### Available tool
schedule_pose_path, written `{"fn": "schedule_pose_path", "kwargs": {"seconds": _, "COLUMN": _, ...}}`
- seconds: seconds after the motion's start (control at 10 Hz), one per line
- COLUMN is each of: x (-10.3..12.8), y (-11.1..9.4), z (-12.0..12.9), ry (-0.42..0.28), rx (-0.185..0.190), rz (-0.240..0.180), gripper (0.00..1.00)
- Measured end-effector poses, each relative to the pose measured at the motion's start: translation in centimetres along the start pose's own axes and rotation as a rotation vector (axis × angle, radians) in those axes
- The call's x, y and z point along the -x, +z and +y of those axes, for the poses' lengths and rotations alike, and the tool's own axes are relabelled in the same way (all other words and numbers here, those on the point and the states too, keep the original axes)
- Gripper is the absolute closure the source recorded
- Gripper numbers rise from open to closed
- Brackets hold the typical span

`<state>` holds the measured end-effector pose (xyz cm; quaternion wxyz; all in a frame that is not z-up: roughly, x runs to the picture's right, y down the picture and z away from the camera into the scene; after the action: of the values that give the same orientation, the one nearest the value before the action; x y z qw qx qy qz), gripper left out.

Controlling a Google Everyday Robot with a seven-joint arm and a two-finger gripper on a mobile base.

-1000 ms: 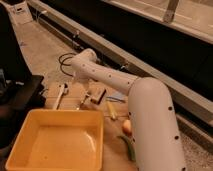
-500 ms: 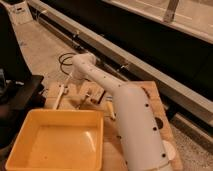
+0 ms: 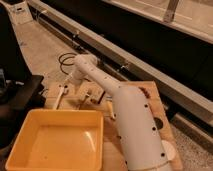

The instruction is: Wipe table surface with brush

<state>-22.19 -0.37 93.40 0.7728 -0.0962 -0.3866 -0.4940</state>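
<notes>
Nearest the camera, in front of the claw, a big yellow tray [image 3: 60, 112] sits on the near left part of the table. Just right of the tray, the thick white arm [image 3: 132, 125] rises from the bottom edge and slants up and away to a bent joint. The claw [image 3: 80, 89] hangs below that joint, low over the far left part of the table. It is hard to make out against the arm, but its jaws stand apart. The table surface [image 3: 155, 100], light brown wooden planks, spreads beneath the claw, runs off to its right, and comes forward under the tray and the arm. A pale long-handled thing [image 3: 60, 96] lies on the planks just left of the claw, one end pointing toward the tray. A small wooden piece [image 3: 95, 95] lies just right of the claw, and I cannot tell whether the claw touches it. A dark bulky shape [image 3: 20, 95] stands off the table edge, further left. Behind the claw, a coil of black cable [image 3: 65, 59] lies on the grey floor [image 3: 40, 45]. Farther back, a long pale ledge [image 3: 165, 84] runs diagonally across the scene.
</notes>
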Motion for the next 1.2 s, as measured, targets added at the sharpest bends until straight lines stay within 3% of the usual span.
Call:
{"fn": "schedule_pose_path", "kwargs": {"seconds": 0.2, "x": 1.8, "y": 0.7, "z": -1.2, "ry": -0.071, "rx": 0.041, "rz": 0.027, "gripper": 0.38}}
{"fn": "schedule_pose_path", "kwargs": {"seconds": 0.6, "x": 3.9, "y": 2.3, "z": -2.8, "ry": -0.18, "rx": 0.061, "rz": 0.02, "gripper": 0.38}}
{"fn": "schedule_pose_path", "kwargs": {"seconds": 0.9, "x": 4.6, "y": 4.3, "z": -2.8, "ry": -0.197, "rx": 0.111, "rz": -0.001, "gripper": 0.38}}
{"fn": "schedule_pose_path", "kwargs": {"seconds": 1.2, "x": 4.3, "y": 6.8, "z": -1.9, "ry": -0.178, "rx": 0.13, "rz": -0.038, "gripper": 0.38}}
